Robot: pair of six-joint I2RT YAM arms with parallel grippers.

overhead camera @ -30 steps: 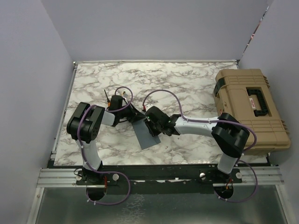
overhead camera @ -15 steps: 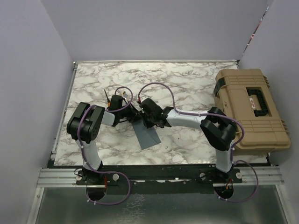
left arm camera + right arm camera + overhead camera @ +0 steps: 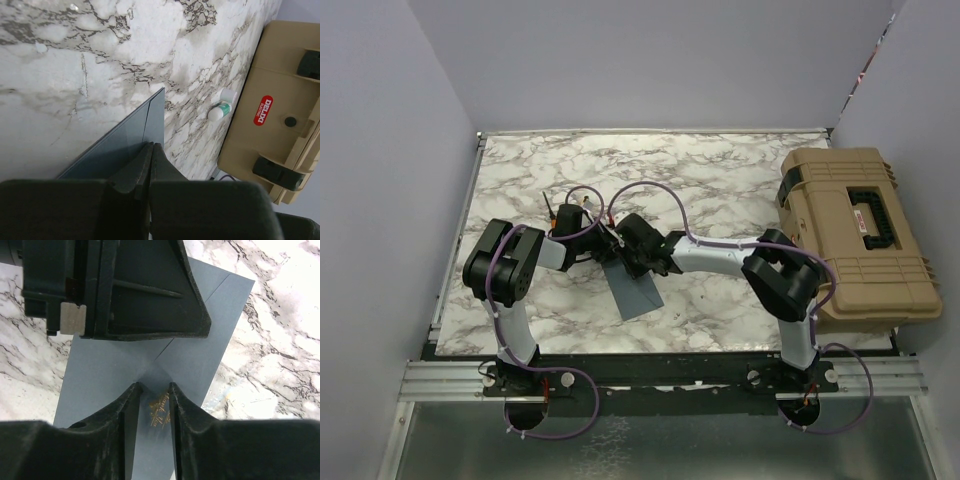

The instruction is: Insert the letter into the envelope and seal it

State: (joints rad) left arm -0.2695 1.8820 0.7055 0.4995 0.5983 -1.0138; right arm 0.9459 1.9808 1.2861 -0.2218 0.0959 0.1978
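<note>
The grey-blue envelope [image 3: 638,292] lies on the marble table, flap side up. It also shows in the left wrist view [image 3: 125,142] and the right wrist view [image 3: 190,360]. My left gripper [image 3: 607,248] is at its far left end, fingers closed together at the envelope's edge [image 3: 152,145]. Its black body fills the top of the right wrist view [image 3: 140,295]. My right gripper [image 3: 632,258] rests on the envelope just beside it. Its fingers [image 3: 153,385] are a narrow gap apart, straddling a small gold mark [image 3: 160,410] below the flap's point. The letter is not in view.
A tan hard case [image 3: 855,230] sits at the table's right edge and also shows in the left wrist view [image 3: 280,100]. A small white and green tube [image 3: 220,109] lies on the marble near the case. Grey walls enclose the table.
My right gripper slid along the envelope toward the left gripper, and its arm folded in to the left. The envelope and the left arm stayed put.
</note>
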